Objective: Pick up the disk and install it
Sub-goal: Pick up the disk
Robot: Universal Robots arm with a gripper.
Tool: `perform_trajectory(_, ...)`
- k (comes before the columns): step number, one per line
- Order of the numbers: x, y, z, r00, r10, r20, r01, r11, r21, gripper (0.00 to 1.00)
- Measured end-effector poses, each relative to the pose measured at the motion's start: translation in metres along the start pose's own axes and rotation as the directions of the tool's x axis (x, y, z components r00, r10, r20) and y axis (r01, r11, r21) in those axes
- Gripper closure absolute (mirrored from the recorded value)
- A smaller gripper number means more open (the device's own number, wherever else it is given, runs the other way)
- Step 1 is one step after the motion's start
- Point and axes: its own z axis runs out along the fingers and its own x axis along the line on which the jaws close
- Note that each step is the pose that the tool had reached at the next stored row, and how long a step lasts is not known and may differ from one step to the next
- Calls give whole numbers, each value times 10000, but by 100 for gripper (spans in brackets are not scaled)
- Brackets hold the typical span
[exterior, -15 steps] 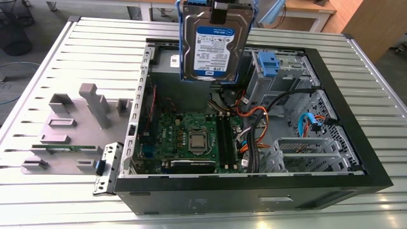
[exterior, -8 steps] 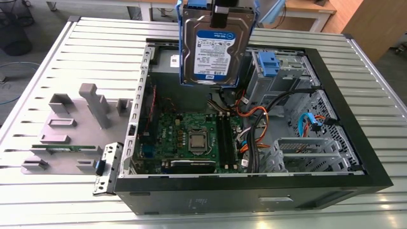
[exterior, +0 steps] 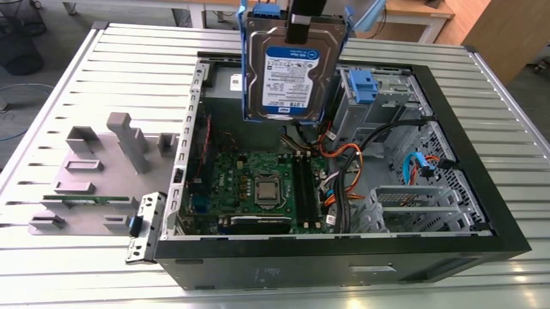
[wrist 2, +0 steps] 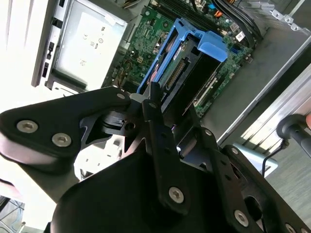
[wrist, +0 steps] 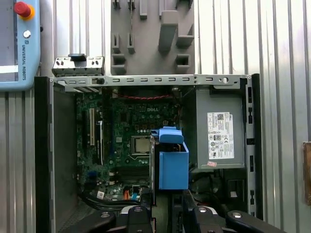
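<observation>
Exterior view: disk (exterior: 286,74) upright above the case (exterior: 344,270), hand (exterior: 299,26) largely cropped.

One of each, by my count.
One disk (exterior: 286,67), one open computer case (exterior: 344,270), one gray holder (exterior: 103,151) at its nine o'clock, one green strip (exterior: 86,199).

**Matte black gripper, silver screws**

The gripper (wrist 2: 167,104) is matte black throughout, built of flat, angular link plates with rounded ends and a slim, straight finger (wrist 2: 158,126). Round silver screw heads (wrist 2: 27,126) dot the plates behind the fingertips, with two on the broad lobe.
</observation>
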Motion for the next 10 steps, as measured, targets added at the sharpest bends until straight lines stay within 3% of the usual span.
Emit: perform_trajectory(10,139,-6,-4,10000,0,-6,0,10000,0,65)
